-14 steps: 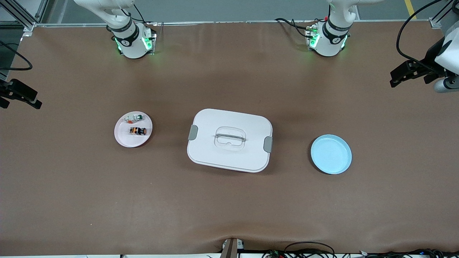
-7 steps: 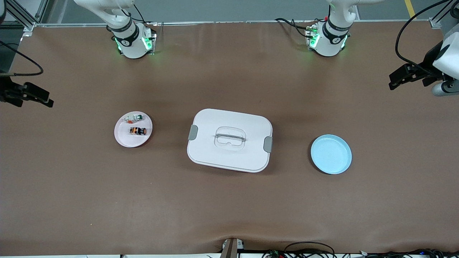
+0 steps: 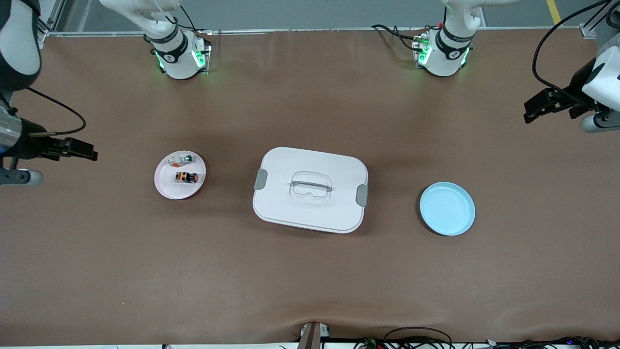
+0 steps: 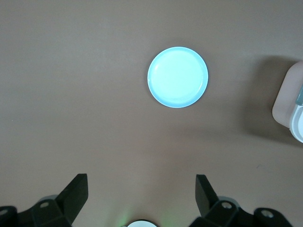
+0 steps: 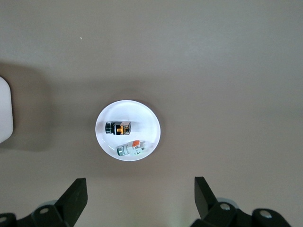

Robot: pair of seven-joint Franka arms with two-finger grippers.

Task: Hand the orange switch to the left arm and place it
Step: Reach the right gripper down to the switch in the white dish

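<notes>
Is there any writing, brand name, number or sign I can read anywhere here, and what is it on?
No text can be read.
Round marks on the arm bases: too small to read.
The orange switch, the whitish switch beside it on the pink plate, the box and the blue plate: no lettering shows.

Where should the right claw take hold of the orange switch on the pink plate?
Across its black body, from straight above. The orange switch lies on its side on the pink plate, close beside the whitish switch, so the open right claw probably fits best across its width.
</notes>
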